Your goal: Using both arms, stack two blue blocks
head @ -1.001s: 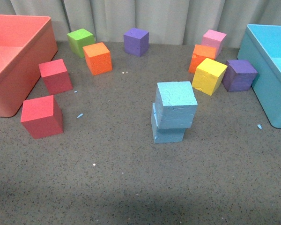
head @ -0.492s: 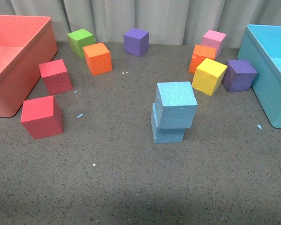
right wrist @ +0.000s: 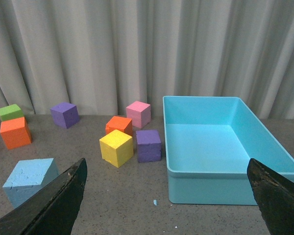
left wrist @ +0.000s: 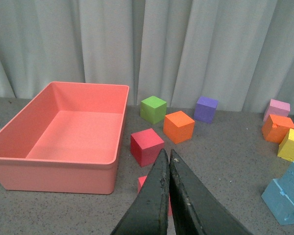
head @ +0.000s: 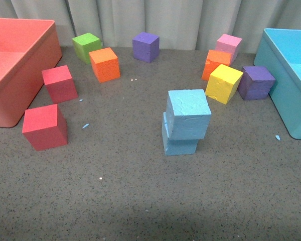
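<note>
The two light sky-blue foam cubes stand stacked near the middle of the speckled grey worktop [head: 140, 201]. The upper sky-blue cube [head: 188, 114] rests on the lower sky-blue cube [head: 179, 143], turned slightly and offset toward the right, so part of the lower cube's left side shows. No tool touches the stack, and neither arm appears in the front view.

The left tool [left wrist: 168, 161] is seen in the left wrist view with its two black fingers pressed together, nothing between them. It hangs above the worktop, well apart from the stack, which appears at the edge of that view. The right tool [right wrist: 169, 178] is spread wide, its two black fingers at opposite sides of the right wrist view, holding nothing.

Surrounding items:
- The salmon-pink plastic bin [head: 20, 75] sits at the left edge, with two red foam cubes [head: 45, 125] beside it.
- The turquoise plastic bin [head: 291, 85] sits at the right edge.
- A green foam cube [head: 87, 46], an orange foam cube [head: 105, 63] and a purple foam cube [head: 145, 46] lie toward the back left.
- A yellow foam cube [head: 224, 83], a second orange cube [head: 215, 63], a pink foam cube [head: 229, 45] and a second purple cube [head: 256, 82] cluster near the turquoise bin.
</note>
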You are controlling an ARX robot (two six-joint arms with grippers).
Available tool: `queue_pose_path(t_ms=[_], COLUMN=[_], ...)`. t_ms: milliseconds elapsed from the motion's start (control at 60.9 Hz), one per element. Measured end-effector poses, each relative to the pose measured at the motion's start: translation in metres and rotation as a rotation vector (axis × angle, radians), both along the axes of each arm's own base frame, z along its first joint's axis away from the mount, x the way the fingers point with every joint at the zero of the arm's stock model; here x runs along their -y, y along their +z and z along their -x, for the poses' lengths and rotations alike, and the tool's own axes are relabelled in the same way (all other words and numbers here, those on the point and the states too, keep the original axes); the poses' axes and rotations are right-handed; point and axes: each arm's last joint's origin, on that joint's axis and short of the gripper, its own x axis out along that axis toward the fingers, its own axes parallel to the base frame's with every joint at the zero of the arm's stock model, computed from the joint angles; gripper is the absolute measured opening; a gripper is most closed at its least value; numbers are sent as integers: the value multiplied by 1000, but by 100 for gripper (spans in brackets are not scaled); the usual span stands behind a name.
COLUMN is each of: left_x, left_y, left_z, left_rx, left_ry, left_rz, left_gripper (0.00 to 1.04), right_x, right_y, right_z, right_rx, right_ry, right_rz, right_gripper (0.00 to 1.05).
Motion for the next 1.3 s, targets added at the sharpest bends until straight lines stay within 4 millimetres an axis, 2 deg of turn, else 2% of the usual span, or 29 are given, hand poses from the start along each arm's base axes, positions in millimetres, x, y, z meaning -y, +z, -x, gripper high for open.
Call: queue_pose_path(t_ms=[131,295,427,640,820,886,1296], left_x=[0,0,0,0,0,0,0], left_y=[-4,-3,-3,-3,-3,-3,-3], left_z=[10,11,11,11,11,11,11], left_rx=[-23,-7,-6,-6,-6,-6,-6], left_ry=[-1,-2,-1,-1,-1,-1,-1], left_rz=[0,0,0,0,-1,-2,-2], left_gripper=[4,4,27,71,100,98,98], right_x=[0,0,0,0,0,0,0], right_y=[0,0,0,0,0,0,0], right_z=[0,0,0,0,0,0,0], right_rx=[0,0,0,0,0,0,0], right_ry=[0,0,0,0,0,0,0], right_rz=[0,0,0,0,0,0,0], right_gripper=[95,95,95,95,95,95,95])
